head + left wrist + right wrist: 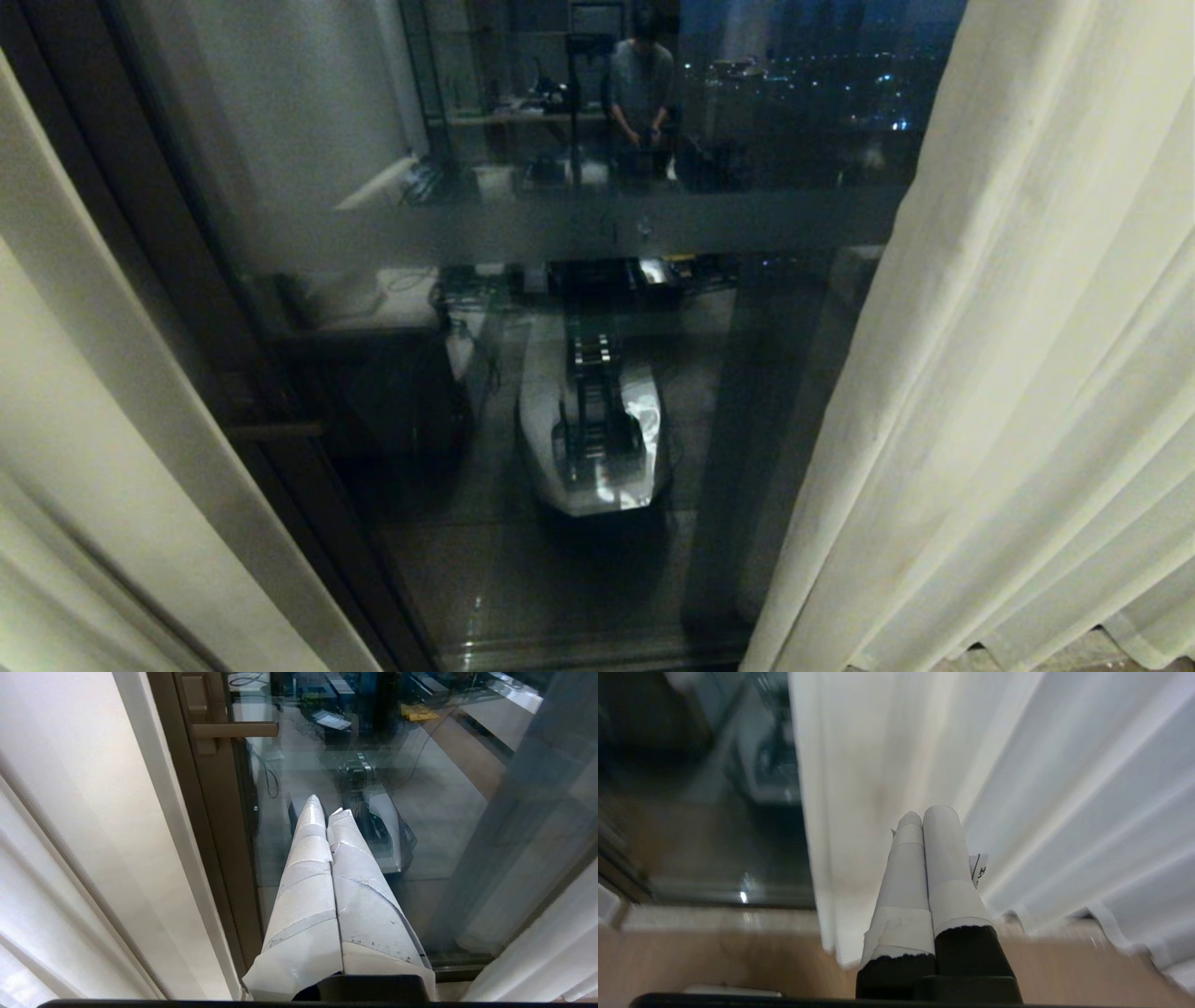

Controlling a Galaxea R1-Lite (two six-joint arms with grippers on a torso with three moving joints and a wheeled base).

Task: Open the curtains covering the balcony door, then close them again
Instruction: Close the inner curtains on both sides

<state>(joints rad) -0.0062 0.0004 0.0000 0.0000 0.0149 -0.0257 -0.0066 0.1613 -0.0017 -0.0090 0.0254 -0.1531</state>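
The left gripper (pixel 327 812) has its two white-wrapped fingers (pixel 308 882) pressed together, with nothing between them. It points level at the glass of the balcony door (pixel 420 812), near the door's brown handle (pixel 233 729). The right gripper (pixel 927 814) is pressed closed too, and it holds nothing. Its tips sit just in front of the right curtain (pixel 1017 788), close to that curtain's inner edge, above the wooden floor (pixel 714 952).

In the head view neither arm shows. The curtains are pulled apart: the left curtain (pixel 84 448) hangs at one side and the right curtain at the other. Between them the dark glass door stands bare. The glass shows a reflection of the robot (pixel 597 420) and a person (pixel 642 89) standing at a desk.
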